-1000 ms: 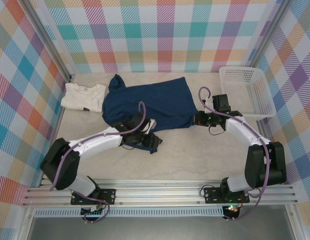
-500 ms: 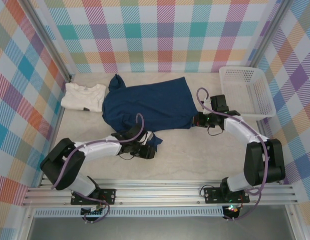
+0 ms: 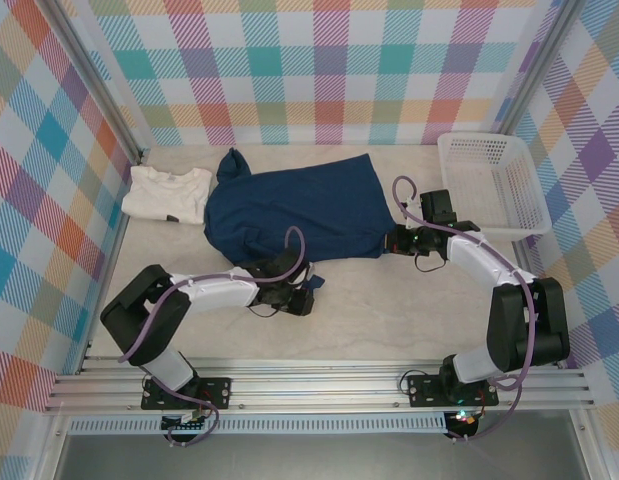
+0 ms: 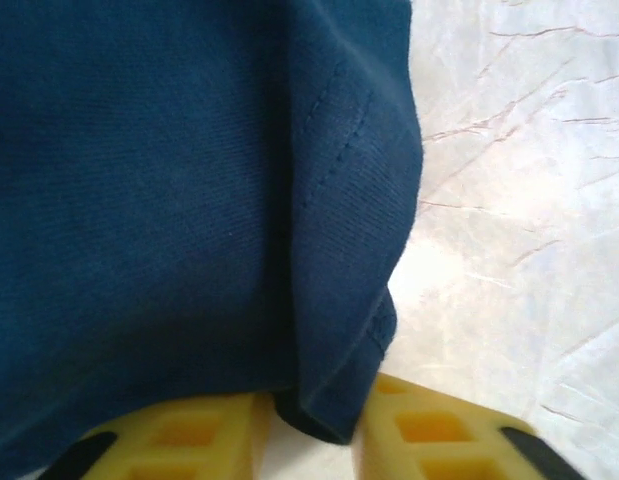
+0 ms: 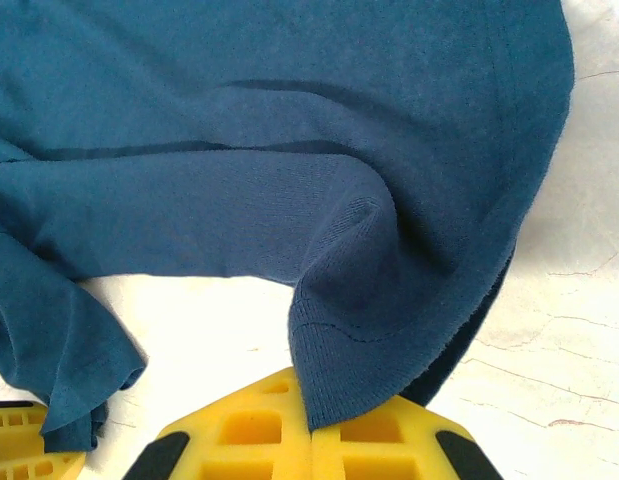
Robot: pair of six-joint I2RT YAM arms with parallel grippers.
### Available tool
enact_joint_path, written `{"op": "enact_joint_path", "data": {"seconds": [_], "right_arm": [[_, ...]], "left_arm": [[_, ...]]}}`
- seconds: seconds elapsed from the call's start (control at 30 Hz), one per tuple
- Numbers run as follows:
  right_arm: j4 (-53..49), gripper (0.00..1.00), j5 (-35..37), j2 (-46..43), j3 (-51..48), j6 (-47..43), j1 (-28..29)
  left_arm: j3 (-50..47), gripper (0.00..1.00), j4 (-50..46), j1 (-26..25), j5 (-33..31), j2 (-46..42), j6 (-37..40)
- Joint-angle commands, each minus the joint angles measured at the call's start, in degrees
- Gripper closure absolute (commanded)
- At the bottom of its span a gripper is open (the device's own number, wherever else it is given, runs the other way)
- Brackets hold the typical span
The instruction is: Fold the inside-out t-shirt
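The inside-out t-shirt (image 3: 289,205) is dark navy and lies spread across the middle of the table, neck end to the left. My left gripper (image 3: 301,297) is low at its near edge. In the left wrist view a hemmed fold of the navy cloth (image 4: 334,330) hangs between the yellow fingers (image 4: 439,430) of the left gripper (image 4: 314,425). My right gripper (image 3: 392,240) is at the shirt's right near corner. The right wrist view shows that gripper (image 5: 311,425) shut on a stitched hem (image 5: 359,370), which lifts into a small peak.
A cream-white folded shirt (image 3: 167,193) lies left of the navy one, by the left wall. A white plastic basket (image 3: 494,185) stands at the back right. Bare pale tabletop (image 3: 409,310) runs between the shirt and the near rail.
My left gripper has dropped toward the near edge and its jaws are closing in on the fold of navy cloth. The right gripper has stayed at the corner, still shut.
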Motion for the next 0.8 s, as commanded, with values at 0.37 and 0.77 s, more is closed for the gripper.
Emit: {"op": "enact_joint_path", "data": {"seconds": [0.37,0.77], "right_arm": [[-0.8,1.00,0.7,-0.9,1.7,-0.8,0.3],[1.8,1.00,4.8,-15.8,6.0,1.3,0.3]], "left_arm": [[2.1,1.00,1.5,-1.7,-13.4,-4.0,2.8],[5.9,1.00,-17.1,13.7,-24.1,-36.8,3.4]]}}
